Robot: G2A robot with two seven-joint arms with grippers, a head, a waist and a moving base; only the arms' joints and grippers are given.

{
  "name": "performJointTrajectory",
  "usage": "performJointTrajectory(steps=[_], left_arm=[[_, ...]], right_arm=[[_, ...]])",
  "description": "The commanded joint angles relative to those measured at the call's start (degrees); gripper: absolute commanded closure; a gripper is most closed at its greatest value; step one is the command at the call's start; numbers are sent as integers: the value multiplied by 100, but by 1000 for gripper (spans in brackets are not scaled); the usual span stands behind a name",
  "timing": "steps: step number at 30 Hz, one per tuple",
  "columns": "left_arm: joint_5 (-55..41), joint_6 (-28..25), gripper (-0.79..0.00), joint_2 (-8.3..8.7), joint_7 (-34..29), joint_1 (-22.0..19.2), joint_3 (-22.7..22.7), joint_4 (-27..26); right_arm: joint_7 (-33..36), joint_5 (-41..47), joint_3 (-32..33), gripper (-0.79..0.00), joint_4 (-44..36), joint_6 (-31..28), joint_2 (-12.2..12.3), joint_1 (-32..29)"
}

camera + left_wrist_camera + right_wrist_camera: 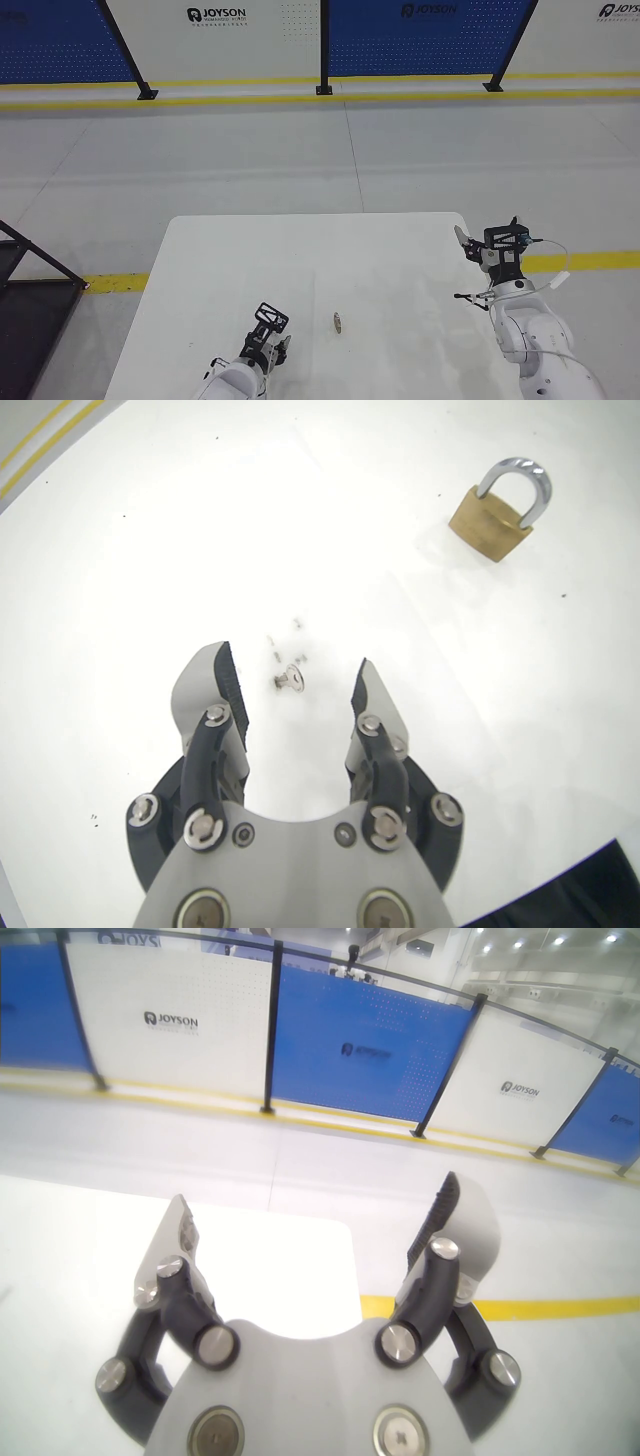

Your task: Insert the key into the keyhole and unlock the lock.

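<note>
A small silver key lies flat on the white table, among a few dark specks. My left gripper hangs just above it, open, with the key on the table between its fingertips and nothing held. In the top view the left gripper sits near the table's front edge. A brass padlock with a shiny steel shackle lies beyond the key and off to one side; in the top view the padlock is just right of that gripper. My right gripper is open and empty at the table's far right corner.
The table's right edge runs close under the right arm, with grey floor and a yellow floor line beyond. A black frame stands left of the table. Blue and white barrier panels line the far side of the room.
</note>
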Motion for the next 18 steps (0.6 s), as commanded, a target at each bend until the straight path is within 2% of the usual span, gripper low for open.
performJointTrajectory(steps=[1, 4, 5, 6, 18], left_arm=[[28, 19, -382, -7, -27, -36, 41, 57], [117, 82, -342, -17, -62, -88, 94, 128], [117, 82, -256, -20, -72, -98, 114, 143], [131, 106, -215, -22, -79, -110, 118, 153], [306, 303, -231, -46, -29, -196, 181, 318]], right_arm=[[0, 0, 0, -785, 0, 0, 0, 0], [0, 0, 0, -785, 0, 0, 0, 0], [0, 0, 0, -785, 0, 0, 0, 0], [0, 0, 0, -785, 0, 0, 0, 0], [0, 0, 0, -785, 0, 0, 0, 0]])
